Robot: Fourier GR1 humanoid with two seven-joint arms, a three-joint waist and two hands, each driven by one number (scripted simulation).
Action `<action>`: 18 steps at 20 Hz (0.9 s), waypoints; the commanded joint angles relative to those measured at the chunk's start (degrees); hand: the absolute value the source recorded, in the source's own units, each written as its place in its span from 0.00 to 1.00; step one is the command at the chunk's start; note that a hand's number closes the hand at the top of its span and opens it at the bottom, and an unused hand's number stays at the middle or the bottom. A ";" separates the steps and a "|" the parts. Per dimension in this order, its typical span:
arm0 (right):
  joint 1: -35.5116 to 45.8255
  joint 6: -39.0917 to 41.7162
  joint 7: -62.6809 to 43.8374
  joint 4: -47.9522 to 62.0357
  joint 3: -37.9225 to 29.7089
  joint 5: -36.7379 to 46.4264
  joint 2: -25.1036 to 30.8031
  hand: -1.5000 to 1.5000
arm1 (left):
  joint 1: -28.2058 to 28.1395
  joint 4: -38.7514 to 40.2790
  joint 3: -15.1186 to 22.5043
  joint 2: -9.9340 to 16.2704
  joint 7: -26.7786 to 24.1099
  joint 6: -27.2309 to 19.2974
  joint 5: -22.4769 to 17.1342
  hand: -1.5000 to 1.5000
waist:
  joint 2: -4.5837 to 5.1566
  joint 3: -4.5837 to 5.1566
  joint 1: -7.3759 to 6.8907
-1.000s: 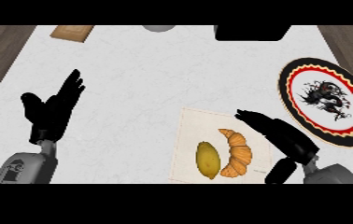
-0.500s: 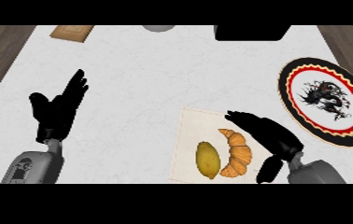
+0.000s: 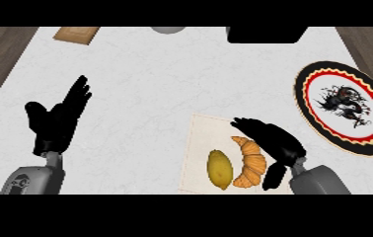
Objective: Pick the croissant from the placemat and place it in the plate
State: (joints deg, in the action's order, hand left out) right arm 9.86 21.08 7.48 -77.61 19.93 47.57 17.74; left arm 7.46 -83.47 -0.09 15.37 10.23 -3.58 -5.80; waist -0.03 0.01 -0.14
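A golden croissant (image 3: 250,163) lies on the pale placemat (image 3: 200,152), with a yellow lemon (image 3: 220,169) just to its left. My right hand (image 3: 273,141) is open and lies over the placemat's right side. Its fingers stretch up-left past the croissant's top end and its thumb (image 3: 274,176) hangs by the croissant's lower right. I cannot tell whether it touches the croissant. The round plate (image 3: 315,78), black and red rimmed with a dark figure at its white centre, sits at the right edge. At the left, my left hand (image 3: 56,120) rests open, fingers up.
A wooden board (image 3: 76,33) lies at the back left. A grey round object (image 3: 169,29) and a black box (image 3: 267,34) stand along the back edge. Dark wood (image 3: 13,48) borders the white counter at both back corners.
My right hand has slid left over the placemat, coming up beside the croissant. The left hand has barely moved. The croissant and lemon have not moved.
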 commanded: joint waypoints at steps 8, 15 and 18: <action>4.04 4.38 6.43 2.81 3.15 4.63 -1.57 1.00 | 4.26 8.19 -1.81 -1.87 -3.28 1.27 2.49 0.50 | 0.10 0.00 0.19; -1.81 -0.44 5.43 1.79 3.57 6.28 -5.92 1.00 | 2.74 1.36 -1.35 -3.04 1.48 -0.46 3.49 0.50 | -0.02 -0.02 0.16; -2.94 -2.84 5.39 -6.18 0.00 6.09 -3.01 1.00 | 1.38 1.19 -1.96 -2.93 -0.09 0.98 2.64 0.50 | -0.11 -0.01 0.43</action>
State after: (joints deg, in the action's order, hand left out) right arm 9.35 20.18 13.12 -78.67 21.52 54.22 14.69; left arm 9.19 -80.94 -2.65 13.68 9.51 -1.83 -3.76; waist -0.55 0.64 0.17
